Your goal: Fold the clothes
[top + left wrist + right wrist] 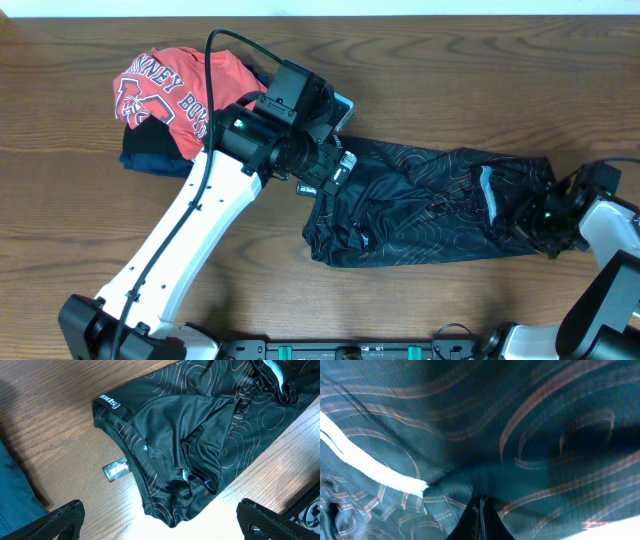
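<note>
Black jersey (430, 205) in clamped right tool (480, 510); left tool (160, 522) agape above

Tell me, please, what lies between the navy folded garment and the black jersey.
The left wrist view shows bare table there, plus a small silver tag beside the jersey.

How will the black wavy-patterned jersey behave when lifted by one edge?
Probably floppy: the black wavy-patterned jersey lies bunched in soft folds. Likely thin and light, given its fine creases. Its sheen suggests slippery fabric.
</note>
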